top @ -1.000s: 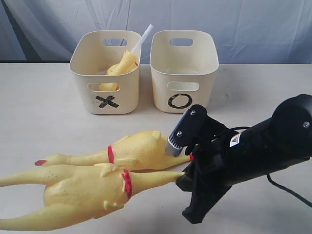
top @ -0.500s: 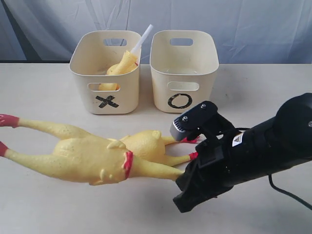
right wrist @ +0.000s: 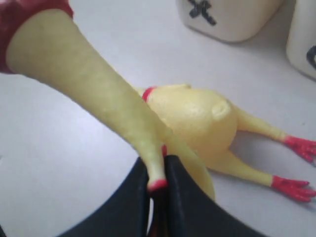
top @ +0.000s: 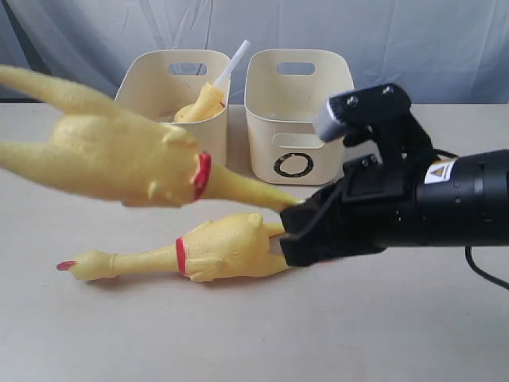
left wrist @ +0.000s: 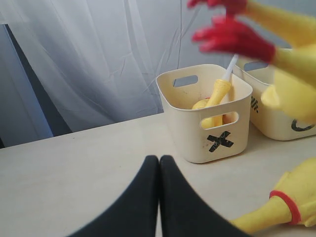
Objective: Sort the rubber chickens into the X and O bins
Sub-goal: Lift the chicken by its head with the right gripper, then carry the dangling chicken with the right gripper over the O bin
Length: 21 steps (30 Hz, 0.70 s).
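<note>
Right gripper (top: 293, 216): the fingers are pinched almost together on the thin neck end of the held chicken (top: 119, 159).
Right wrist view only: shows that grip close up, with a small red tip poking out between the two black pads (right wrist: 129, 197).
Held chicken: up off the table (top: 79, 334), in front of the X bin (top: 131, 91), body out to the left of the gripper, legs slanting upward, blurred.
Left gripper (left wrist: 159, 170): fingers pressed flat together with nothing between them, above bare tabletop.
Wrist views only: both show the black X, which the held chicken covers in the exterior view, and the left one shows that bird's red feet up in the air.
Writing: a black O on the O bin (top: 298, 119); a yellow triangle sticker (top: 436, 172) on the right arm, its print too small to read.
X bin contents: the third chicken (top: 203, 103), propped on end, with a white tube (top: 231, 64) sticking out past the rim.
Lying chicken (top: 215, 247): flat on the table in front of the bins, just beside the right gripper.
</note>
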Each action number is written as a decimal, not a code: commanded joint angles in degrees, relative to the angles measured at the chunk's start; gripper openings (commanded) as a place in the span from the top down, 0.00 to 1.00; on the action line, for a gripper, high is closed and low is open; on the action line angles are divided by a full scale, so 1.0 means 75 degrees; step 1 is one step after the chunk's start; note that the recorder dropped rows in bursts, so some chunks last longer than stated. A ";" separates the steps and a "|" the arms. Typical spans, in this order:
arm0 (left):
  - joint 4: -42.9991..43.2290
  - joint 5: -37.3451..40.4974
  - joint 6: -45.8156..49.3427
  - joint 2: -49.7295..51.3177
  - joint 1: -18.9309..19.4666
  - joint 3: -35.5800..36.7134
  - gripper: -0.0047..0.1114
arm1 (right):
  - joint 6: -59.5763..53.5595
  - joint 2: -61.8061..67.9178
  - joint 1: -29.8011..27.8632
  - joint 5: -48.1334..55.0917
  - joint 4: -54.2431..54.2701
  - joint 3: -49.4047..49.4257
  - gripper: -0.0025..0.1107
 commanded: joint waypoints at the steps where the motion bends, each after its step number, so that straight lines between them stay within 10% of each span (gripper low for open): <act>1: -0.0006 -0.0001 -0.0041 -0.0040 0.0008 0.0050 0.96 | 0.0706 -0.0167 -0.0029 -0.0592 0.0105 -0.0515 0.99; 21: -0.0023 0.0016 -0.0041 -0.0040 0.0008 0.0046 0.96 | 0.1927 -0.0152 -0.2085 -0.0399 0.0005 -0.1660 0.99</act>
